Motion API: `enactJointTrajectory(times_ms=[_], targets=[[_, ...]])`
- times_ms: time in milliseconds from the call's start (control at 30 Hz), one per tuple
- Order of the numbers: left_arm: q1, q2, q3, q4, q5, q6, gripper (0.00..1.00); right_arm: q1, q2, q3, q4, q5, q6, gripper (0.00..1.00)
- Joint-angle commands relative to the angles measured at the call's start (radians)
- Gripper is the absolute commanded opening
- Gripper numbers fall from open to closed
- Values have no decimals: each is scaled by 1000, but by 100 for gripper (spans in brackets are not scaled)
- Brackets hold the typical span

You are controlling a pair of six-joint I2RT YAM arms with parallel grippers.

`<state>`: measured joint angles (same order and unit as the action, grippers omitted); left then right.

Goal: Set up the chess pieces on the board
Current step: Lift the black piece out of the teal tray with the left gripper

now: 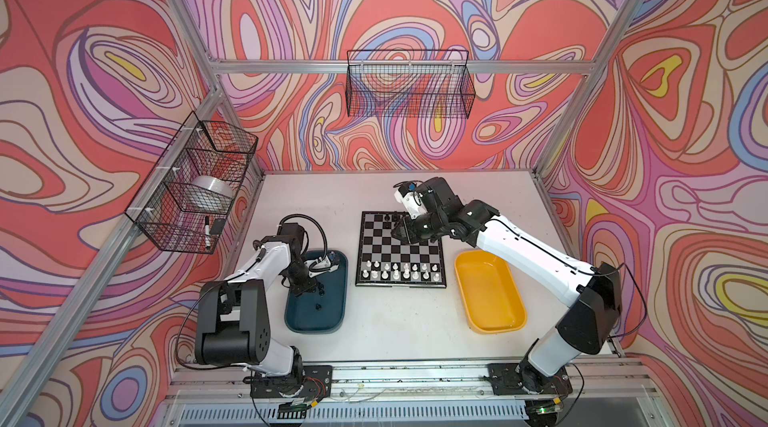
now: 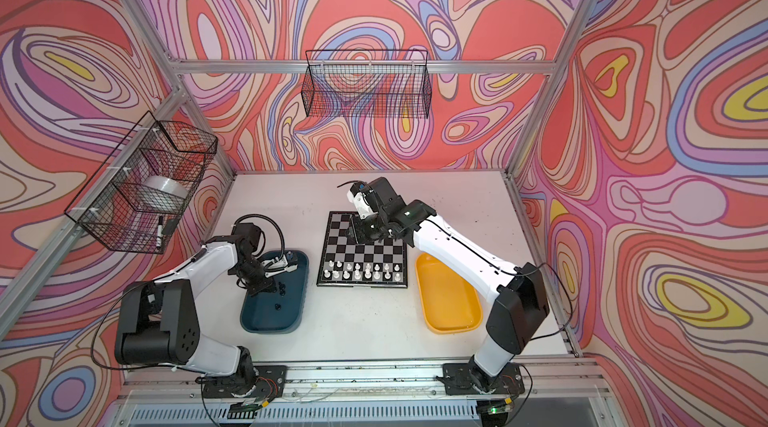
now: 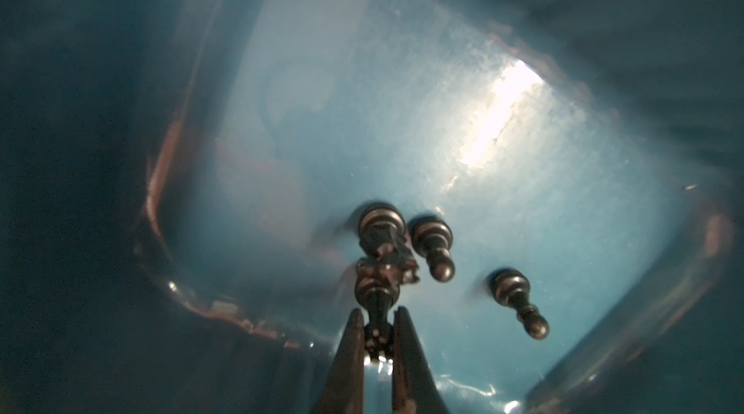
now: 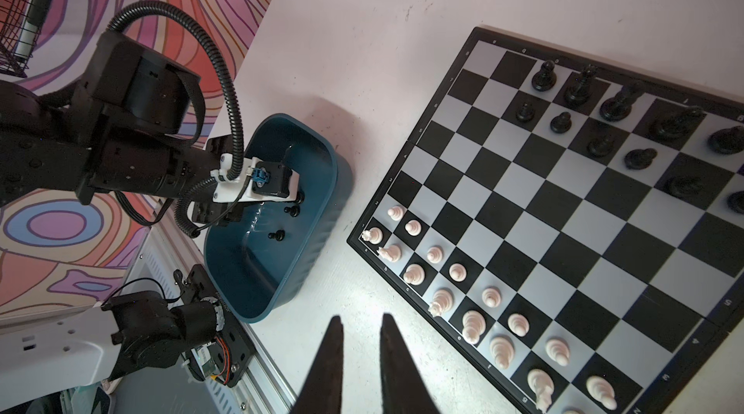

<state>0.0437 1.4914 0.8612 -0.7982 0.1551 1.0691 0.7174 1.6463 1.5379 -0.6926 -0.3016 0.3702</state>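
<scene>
Board (image 1: pixel 386 253): flat on the bench (image 1: pixel 399 333), in the middle of both my top views.
White pieces (image 4: pixel 473 325): I see two upright rows along the board's 6 o'clock edge.
Black pieces on the board (image 4: pixel 579 87): gathered at the 12 o'clock edge. In both top views the right arm hides most of them from me.
Teal tray (image 1: pixel 328 321): at 9 o'clock from the board, close beside it but apart.
Yellow tray (image 1: pixel 490 292): at 3 o'clock from the board, its far end under the right arm.
Left gripper (image 3: pixel 378 313): down inside the teal tray, jaws clenched on a black piece (image 3: pixel 373 291). I cannot tell whether that piece is off the tray floor.
Loose black pieces (image 3: pixel 432 245): on the tray floor just beyond the held one, with one more set apart from them.
Right gripper (image 4: pixel 360 318): above the board's 12 o'clock half, jaws mostly shut, a narrow gap between them with nothing in it.
</scene>
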Motion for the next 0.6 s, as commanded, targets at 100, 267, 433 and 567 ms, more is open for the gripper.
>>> enactJointTrajectory(times_ms=[100,267,433,567], targets=[[32,-38,32,-86,-6,34,10,11,16,16,-1,-19,-16,17],[47,-54,96,-168,6,33,10,14,21,17,-2,-20,-19,17],[47,-53,182,-256,22,19,10,13,26,19,1,-28,-21,17],[47,-36,274,-317,46,-3,10,15,27,20,2,-30,-23,17]])
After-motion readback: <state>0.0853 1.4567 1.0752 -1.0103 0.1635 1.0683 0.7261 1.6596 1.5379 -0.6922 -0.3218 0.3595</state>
